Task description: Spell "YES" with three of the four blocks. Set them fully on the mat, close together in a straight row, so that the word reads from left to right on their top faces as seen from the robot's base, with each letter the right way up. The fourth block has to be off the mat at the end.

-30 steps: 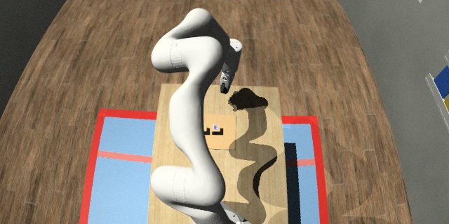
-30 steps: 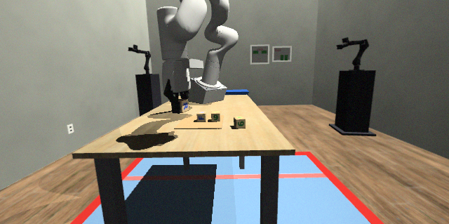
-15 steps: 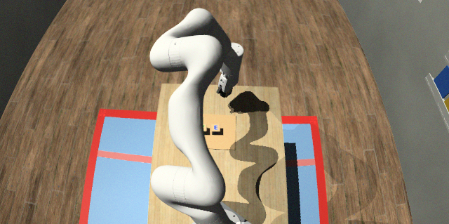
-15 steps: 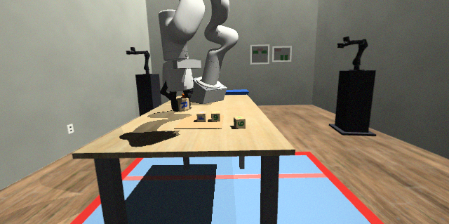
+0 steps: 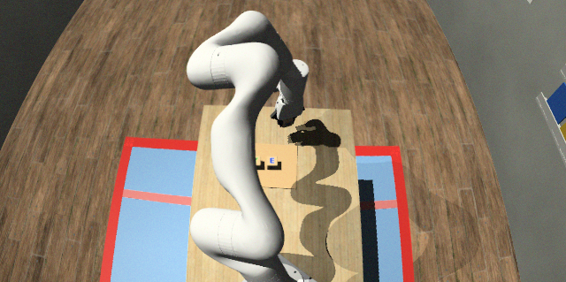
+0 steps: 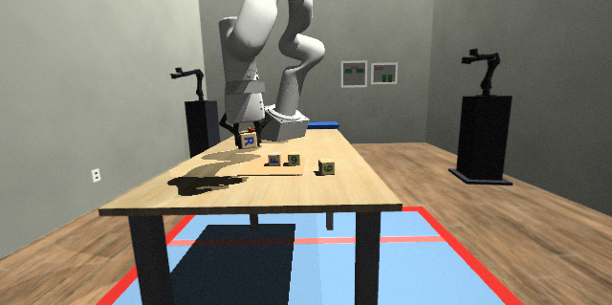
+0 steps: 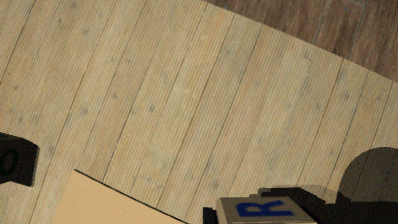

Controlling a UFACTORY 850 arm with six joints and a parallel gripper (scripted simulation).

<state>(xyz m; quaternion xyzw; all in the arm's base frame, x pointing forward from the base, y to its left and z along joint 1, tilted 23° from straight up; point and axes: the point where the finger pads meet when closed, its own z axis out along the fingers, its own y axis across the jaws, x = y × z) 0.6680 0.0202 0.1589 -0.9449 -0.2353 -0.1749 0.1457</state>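
My gripper (image 5: 284, 124) (image 6: 248, 141) is shut on a block with a blue R on one side (image 6: 248, 141) (image 7: 262, 210) and an orange mark on top, letter unreadable. It holds the block above the table, beyond the mat's right part in the top view. The tan mat (image 5: 283, 179) (image 6: 258, 170) (image 7: 90, 205) bears the E block (image 5: 271, 161) (image 6: 273, 160), its blue E upright in the top view. Just left of it there, a green-lettered block (image 5: 257, 162) (image 6: 294, 159) is mostly behind the arm. Another block (image 6: 326, 166) (image 7: 17, 160) stands off the mat, hidden in the top view.
The wooden table (image 5: 327, 118) (image 6: 268, 195) has its far edge just beyond the gripper in the top view. The white arm (image 5: 234, 141) (image 6: 255, 18) covers the left part of the mat there. Its shadow falls across the table's right side.
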